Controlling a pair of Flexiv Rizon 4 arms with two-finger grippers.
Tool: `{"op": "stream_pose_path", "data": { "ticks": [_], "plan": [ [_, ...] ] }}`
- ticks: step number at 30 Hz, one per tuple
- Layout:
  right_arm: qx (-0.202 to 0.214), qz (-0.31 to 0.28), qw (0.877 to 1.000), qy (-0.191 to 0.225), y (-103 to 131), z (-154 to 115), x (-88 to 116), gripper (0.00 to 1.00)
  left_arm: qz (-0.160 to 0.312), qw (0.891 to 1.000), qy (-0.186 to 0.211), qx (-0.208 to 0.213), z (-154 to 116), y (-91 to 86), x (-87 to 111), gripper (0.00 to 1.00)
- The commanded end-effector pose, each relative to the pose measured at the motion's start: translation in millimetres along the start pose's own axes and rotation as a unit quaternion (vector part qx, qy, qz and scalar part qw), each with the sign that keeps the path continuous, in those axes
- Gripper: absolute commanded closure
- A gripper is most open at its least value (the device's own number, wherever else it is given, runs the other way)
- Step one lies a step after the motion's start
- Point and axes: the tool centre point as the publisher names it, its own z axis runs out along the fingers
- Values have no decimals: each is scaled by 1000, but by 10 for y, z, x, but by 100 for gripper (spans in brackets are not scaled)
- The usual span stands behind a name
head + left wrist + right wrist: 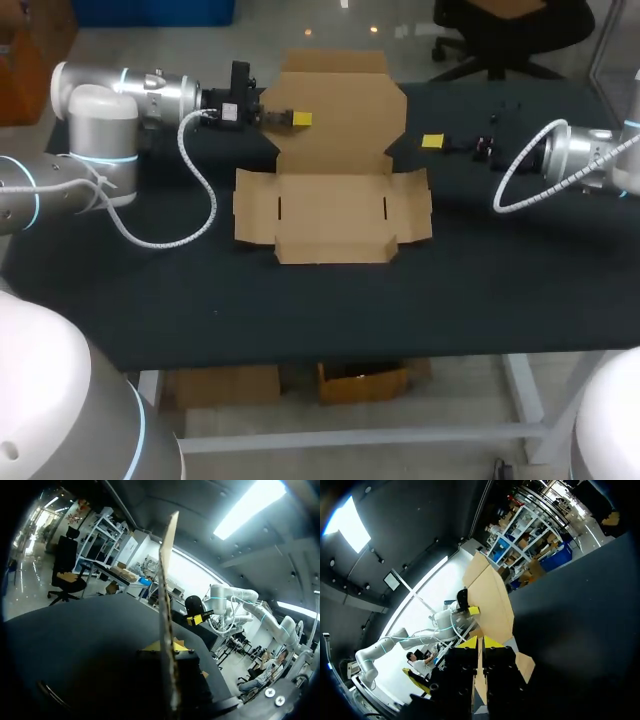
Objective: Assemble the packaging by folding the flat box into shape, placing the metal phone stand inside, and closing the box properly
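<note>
Left arm (120, 100) came in from the upper left of the head view, with a white coiled cable (200, 190) looping down off it onto the table (480, 290). Left gripper (298, 119) sat at the left edge of the box's lid (345, 100), upper middle of frame.

In the left wrist view the lid ran edge-on straight between the fingers (149, 650), one yellow tip on each side of the cardboard. The left gripper was clamped on the lid.

Box (330, 215) was in the middle of the table. Its base panel lay flat with the side flaps spread out, and the lid was attached at the far edge. From the right wrist view the lid stood raised off the table rather than flat (exact tilt was hard to judge).

Right gripper (433, 141) was just right of the lid's right edge, close to the cardboard with dark table showing between them. Its tips (469, 643) in the right wrist view were nearly together with only a thin slit between them. They gripped nothing, and the box was ahead of them.

Right arm (585, 160) entered from the right edge, with its own white cable (520, 175) arcing below it.

Couldn't pick out the phone stand in any view.
</note>
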Motion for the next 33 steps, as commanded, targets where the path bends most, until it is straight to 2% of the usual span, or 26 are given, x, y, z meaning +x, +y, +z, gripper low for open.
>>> {"op": "stream_pose_path", "data": {
  "ticks": [1,7,15,19,33],
  "plan": [
    [-2,-4,999,-44,-49,-87,114,100,10,1000,6,0,-7,-111,-33,100],
    [7,-20,998,-65,-110,-172,170,100,37,999,7,8,-25,-263,1,100],
    [17,-58,994,-88,-231,-321,318,100,74,997,21,23,-22,-369,41,100],
    [39,-70,991,-104,-290,-366,388,100,76,997,22,23,-18,-376,47,100],
    [39,-70,991,-104,-290,-366,388,100,76,997,22,23,-18,-376,47,100]
  ]
}}
